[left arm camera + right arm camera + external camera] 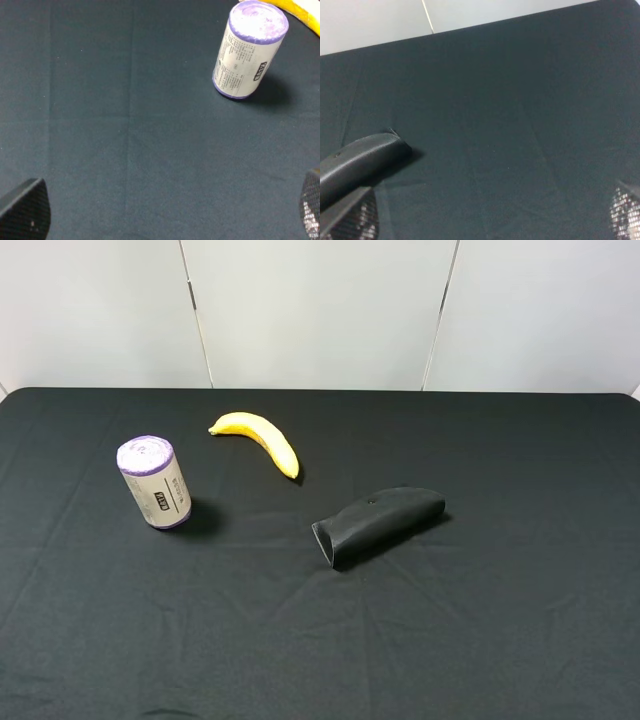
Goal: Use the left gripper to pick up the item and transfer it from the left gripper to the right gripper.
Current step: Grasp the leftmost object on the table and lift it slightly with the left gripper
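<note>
The item is a roll (153,481) with purple ends and a whitish printed label. It stands on end on the left of the black table. In the left wrist view the roll (248,50) is well ahead of my left gripper (167,212), which is open and empty; only its two fingertips (25,210) show, far apart. My right gripper (487,215) is open and empty too, with its fingertips (625,210) at the frame corners. Neither arm shows in the exterior high view.
A yellow banana (258,440) lies behind and to the right of the roll, and its edge shows in the left wrist view (300,10). A black curved pouch (380,522) lies near the table's middle, close to my right gripper in the right wrist view (355,162). A black cloth (500,640) covers the table.
</note>
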`<action>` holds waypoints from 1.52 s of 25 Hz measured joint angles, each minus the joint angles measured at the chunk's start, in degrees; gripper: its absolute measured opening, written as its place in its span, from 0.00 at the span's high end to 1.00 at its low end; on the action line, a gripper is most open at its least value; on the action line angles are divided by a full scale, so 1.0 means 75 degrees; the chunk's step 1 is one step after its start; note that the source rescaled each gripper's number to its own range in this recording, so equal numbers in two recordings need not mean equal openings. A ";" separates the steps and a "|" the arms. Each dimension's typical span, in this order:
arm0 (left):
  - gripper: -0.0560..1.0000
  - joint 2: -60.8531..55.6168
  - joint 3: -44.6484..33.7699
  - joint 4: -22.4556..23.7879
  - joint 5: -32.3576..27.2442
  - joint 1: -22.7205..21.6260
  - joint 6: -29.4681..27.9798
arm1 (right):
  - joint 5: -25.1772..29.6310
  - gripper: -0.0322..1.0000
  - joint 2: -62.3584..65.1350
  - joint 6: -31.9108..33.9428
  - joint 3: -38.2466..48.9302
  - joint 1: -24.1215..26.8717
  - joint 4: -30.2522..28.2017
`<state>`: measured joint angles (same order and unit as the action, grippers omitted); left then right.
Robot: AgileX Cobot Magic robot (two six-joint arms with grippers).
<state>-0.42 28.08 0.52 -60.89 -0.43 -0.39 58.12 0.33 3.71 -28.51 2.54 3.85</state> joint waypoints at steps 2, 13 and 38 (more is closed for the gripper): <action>0.00 0.0000 0.0000 0.0000 0.0000 0.0000 0.0000 | 0.0000 0.00 0.0000 0.0000 0.0000 0.0000 0.0000; 0.00 0.0000 0.0000 0.0000 0.0000 0.0000 0.0000 | 0.0000 0.00 0.0000 0.0000 0.0000 0.0000 0.0000; 0.00 0.1925 0.1430 -0.0175 -0.0015 0.0000 -0.0003 | 0.0008 0.00 0.0000 0.0000 0.0000 0.0000 0.0006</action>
<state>14.01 38.81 -0.79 -61.00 -0.43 -0.42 58.18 0.33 3.71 -28.51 2.54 3.89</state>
